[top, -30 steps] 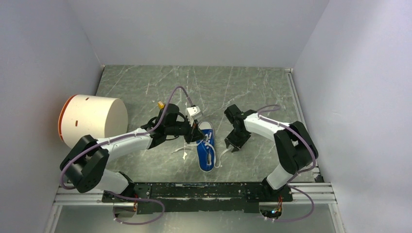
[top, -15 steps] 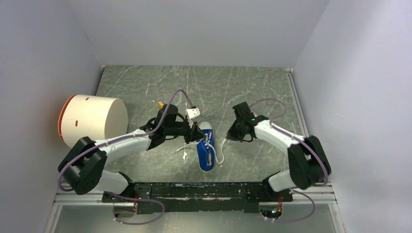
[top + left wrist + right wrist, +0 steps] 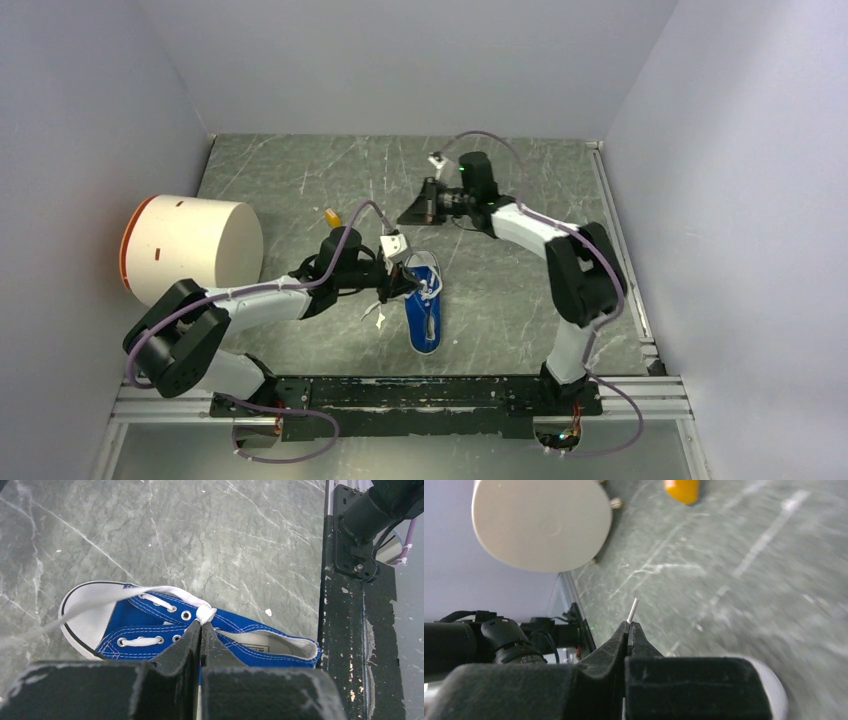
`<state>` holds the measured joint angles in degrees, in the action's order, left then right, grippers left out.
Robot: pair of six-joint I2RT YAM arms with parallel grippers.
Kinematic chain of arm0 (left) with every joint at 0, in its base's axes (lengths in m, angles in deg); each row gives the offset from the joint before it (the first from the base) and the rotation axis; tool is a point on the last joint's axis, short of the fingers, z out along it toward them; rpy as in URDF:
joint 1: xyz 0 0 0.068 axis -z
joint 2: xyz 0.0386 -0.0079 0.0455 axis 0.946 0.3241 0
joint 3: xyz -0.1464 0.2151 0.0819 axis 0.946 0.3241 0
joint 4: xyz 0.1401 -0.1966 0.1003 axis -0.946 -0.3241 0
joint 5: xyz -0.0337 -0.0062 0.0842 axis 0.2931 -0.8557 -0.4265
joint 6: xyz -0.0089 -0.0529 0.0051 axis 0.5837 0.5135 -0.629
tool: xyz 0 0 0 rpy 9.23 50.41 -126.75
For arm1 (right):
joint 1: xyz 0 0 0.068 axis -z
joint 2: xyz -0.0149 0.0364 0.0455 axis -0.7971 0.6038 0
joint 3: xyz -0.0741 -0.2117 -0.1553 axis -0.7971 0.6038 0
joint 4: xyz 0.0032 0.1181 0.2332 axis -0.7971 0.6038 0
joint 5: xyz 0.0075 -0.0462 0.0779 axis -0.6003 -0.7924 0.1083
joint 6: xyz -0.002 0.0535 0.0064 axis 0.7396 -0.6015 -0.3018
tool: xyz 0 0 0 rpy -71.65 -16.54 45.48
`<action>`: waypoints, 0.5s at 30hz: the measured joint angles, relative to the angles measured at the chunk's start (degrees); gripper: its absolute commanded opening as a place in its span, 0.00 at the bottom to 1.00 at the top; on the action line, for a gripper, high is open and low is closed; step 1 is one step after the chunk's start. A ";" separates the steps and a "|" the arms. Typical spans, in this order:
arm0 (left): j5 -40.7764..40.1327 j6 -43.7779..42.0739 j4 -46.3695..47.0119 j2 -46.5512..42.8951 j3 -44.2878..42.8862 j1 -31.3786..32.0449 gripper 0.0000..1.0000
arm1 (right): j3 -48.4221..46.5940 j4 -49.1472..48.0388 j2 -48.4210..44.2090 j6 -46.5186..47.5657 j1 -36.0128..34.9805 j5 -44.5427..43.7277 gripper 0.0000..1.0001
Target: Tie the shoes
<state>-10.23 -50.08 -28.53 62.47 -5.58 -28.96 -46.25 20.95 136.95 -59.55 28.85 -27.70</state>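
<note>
The blue sneaker (image 3: 425, 310) lies on the table with its white toe cap away from the arm bases; it also shows in the left wrist view (image 3: 150, 617). My left gripper (image 3: 401, 281) is shut on the white lace (image 3: 206, 613) at the top eyelets, its tips (image 3: 201, 625) over the shoe's opening. My right gripper (image 3: 404, 216) is behind the shoe, raised and shut on the lace's end (image 3: 632, 609), which sticks out past its tips (image 3: 629, 625). A stretch of lace (image 3: 80, 611) runs blurred across the toe cap.
A big cream cylinder with an orange rim (image 3: 190, 245) lies at the left, also in the right wrist view (image 3: 541, 522). A small yellow block (image 3: 331, 215) sits behind the left arm. A loose lace (image 3: 378, 314) trails left of the shoe. A black rail (image 3: 350, 630) edges the table near the heel.
My right gripper has swung from right of the shoe up and back to behind it, carrying the lace end. My left gripper has stayed at the shoe.
</note>
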 measured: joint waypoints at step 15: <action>-0.96 -5.57 0.70 -5.51 3.69 0.02 0.05 | -25.00 22.34 24.22 7.63 -17.94 14.21 0.00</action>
<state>-11.20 -55.65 -27.83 56.96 -1.89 -28.94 -71.26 43.28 161.16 -51.92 10.90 -13.50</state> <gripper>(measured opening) 0.054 0.008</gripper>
